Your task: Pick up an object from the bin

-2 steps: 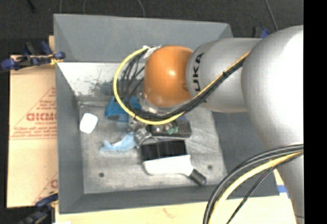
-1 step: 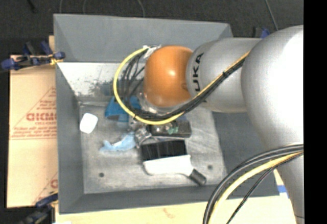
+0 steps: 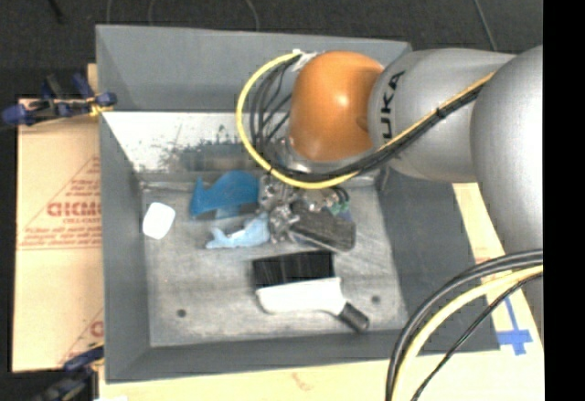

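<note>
Orange wrist cover (image 3: 334, 107) hides much of the gripper (image 3: 281, 218), open or closed I cannot tell, low with a pale blue toy (image 3: 236, 237) just beside it, so the grasp seems pending: centre, close, lift.

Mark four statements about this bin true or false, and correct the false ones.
1. A small white block lies near the left wall of the bin. True.
2. The brush with black bristles lies against the far wall. False: it lies on the near part of the floor, with its white handle toward the front.
3. A dark blue thing lies between the white block and the end of the arm. True.
4. The arm reaches in from the left. False: it reaches in from the right, and its orange cover is over the middle of the bin.
</note>
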Tool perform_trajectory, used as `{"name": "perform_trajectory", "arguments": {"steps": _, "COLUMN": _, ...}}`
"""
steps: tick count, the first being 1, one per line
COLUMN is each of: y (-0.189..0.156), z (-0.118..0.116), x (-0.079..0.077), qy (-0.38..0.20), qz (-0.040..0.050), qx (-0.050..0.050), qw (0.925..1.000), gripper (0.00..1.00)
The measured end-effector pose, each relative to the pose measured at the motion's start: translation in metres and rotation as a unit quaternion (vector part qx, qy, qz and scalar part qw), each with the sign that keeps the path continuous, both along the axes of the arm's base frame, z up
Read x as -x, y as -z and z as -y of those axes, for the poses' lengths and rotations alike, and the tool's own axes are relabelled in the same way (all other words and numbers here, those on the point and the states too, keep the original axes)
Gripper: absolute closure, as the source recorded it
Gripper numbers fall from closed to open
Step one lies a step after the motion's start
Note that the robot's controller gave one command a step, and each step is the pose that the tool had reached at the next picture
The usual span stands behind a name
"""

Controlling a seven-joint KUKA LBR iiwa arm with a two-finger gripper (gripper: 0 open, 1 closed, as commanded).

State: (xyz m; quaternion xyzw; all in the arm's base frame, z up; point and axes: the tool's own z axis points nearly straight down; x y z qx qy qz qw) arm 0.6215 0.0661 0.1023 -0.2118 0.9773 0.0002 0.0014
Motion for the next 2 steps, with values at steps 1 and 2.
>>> {"name": "perform_trajectory", "arguments": {"steps": 1, "y": -0.004, "z": 0.0, "x": 0.016, "qy": -0.001, "qz": 0.0033, "qx": 0.0, "qw": 1.0, "gripper": 1.0}}
{"name": "perform_trajectory", "arguments": {"steps": 2, "y": -0.169, "z": 0.018, "x": -0.009, "qy": 0.004, "qz": 0.0041, "qx": 0.0, "qw": 1.0, "gripper": 1.0}}
